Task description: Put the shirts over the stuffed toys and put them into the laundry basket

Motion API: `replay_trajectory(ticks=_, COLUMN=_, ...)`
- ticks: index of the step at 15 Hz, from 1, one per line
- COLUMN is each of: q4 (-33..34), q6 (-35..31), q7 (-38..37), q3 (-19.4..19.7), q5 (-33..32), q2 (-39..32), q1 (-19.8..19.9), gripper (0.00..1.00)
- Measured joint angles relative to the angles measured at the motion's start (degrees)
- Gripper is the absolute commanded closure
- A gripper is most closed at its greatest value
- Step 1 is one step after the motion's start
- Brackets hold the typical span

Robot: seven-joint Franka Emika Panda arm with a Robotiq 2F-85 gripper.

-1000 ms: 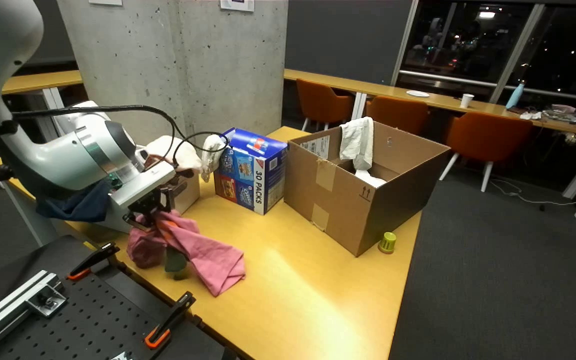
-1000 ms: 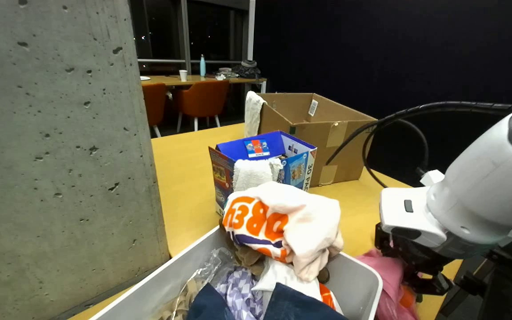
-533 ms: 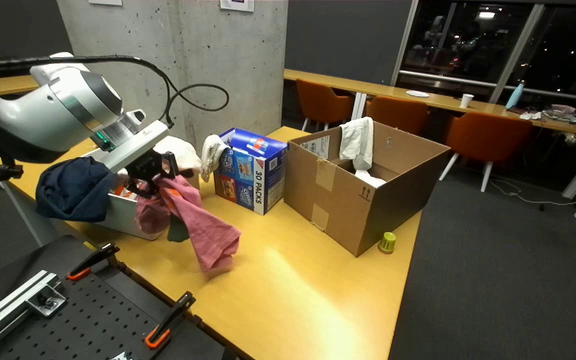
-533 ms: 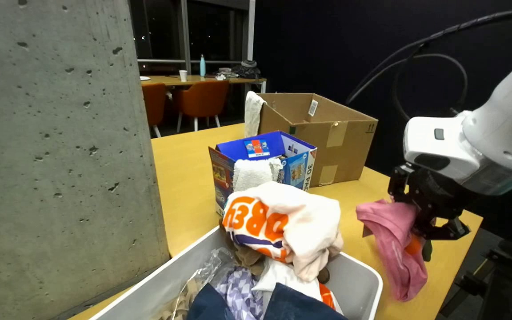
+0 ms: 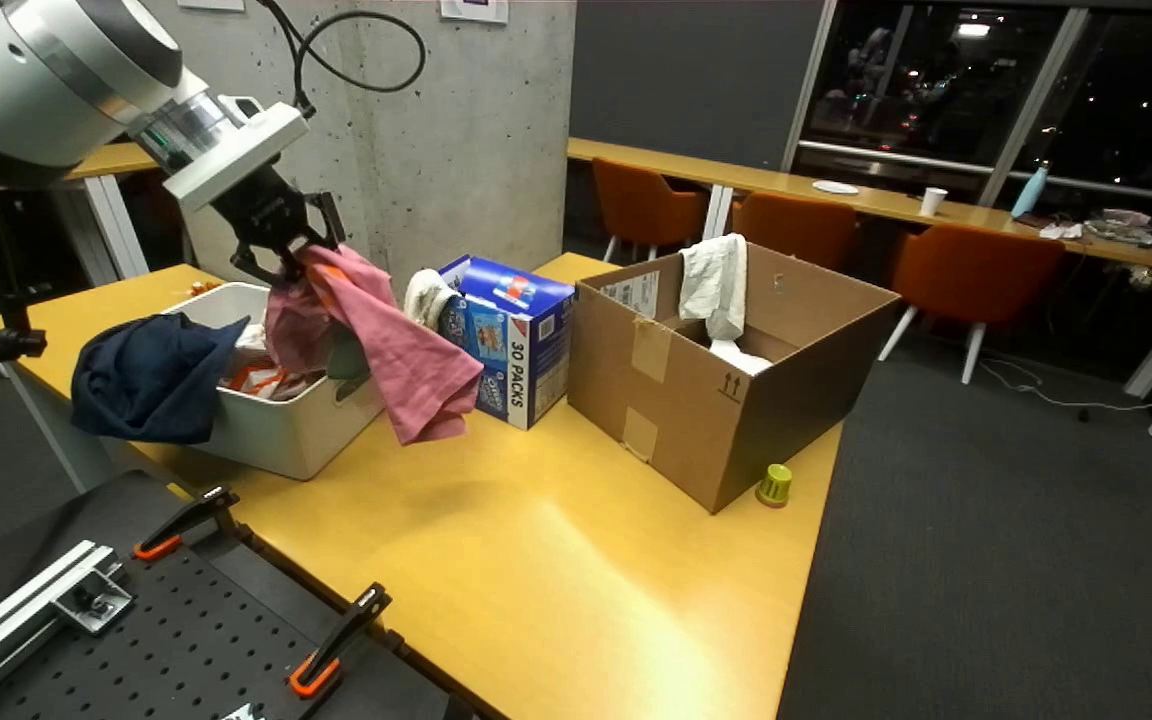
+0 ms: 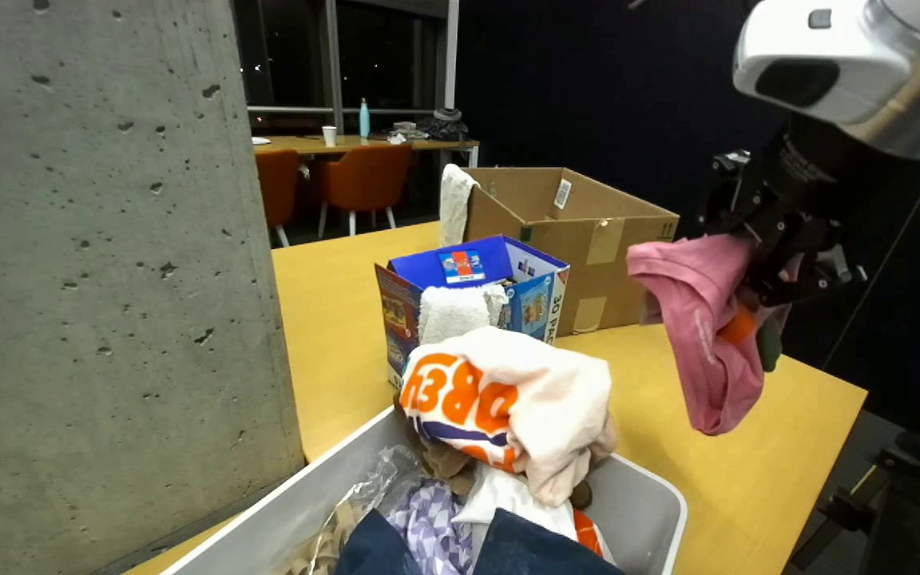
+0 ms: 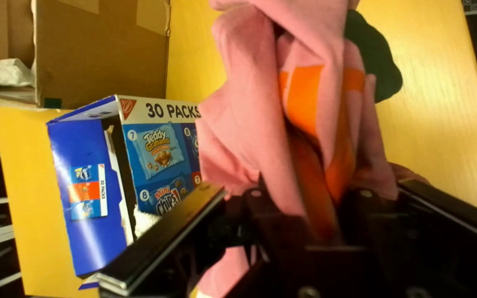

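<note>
Pink cloth shirt [image 5: 401, 355] pinched in black metal claw [image 5: 301, 255], toy inside unclear. Presumed transport; to be centred over white plastic basket [image 5: 271, 435].

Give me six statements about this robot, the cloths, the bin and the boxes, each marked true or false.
1. The gripper holds a pink cloth above the table. True.
2. A dark blue cloth hangs over the rim of a white bin. True.
3. The pink cloth lies inside the white bin. False: it hangs outside, from the gripper.
4. A blue snack box sits between the white bin and a cardboard box. True.
5. The cardboard box is closed. False: its top is open, and a white cloth hangs over one edge.
6. The gripper is inside the cardboard box. False: it is up in the air.
</note>
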State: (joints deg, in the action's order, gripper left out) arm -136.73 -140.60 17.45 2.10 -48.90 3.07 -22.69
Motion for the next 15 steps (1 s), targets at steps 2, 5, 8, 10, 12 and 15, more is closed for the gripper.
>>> replay_trajectory(ticks=2, q4=3.0, q6=1.6, q7=4.1, q3=-3.8, q5=3.3, q2=-0.9, q1=1.9, gripper=0.94)
replay_trajectory(ticks=5, q4=5.7, q6=1.9, q7=8.1, q3=-7.8, q5=5.1, q2=-4.6, q1=3.3, gripper=0.94)
replay_trajectory(ticks=8, q4=7.2, q6=1.9, q7=10.1, q3=-10.3, q5=5.1, q2=-9.7, q1=4.0, gripper=0.94)
replay_trajectory(ticks=10, q4=8.4, q6=1.9, q7=11.3, q3=-11.8, q5=5.1, q2=-13.0, q1=4.2, gripper=0.94)
replay_trajectory(ticks=12, q4=10.3, q6=2.4, q7=12.4, q3=-13.5, q5=5.1, q2=-16.3, q1=4.2, gripper=0.94)
replay_trajectory(ticks=15, q4=13.4, q6=4.5, q7=13.7, q3=-16.1, q5=5.0, q2=-20.4, q1=3.7, gripper=0.94)
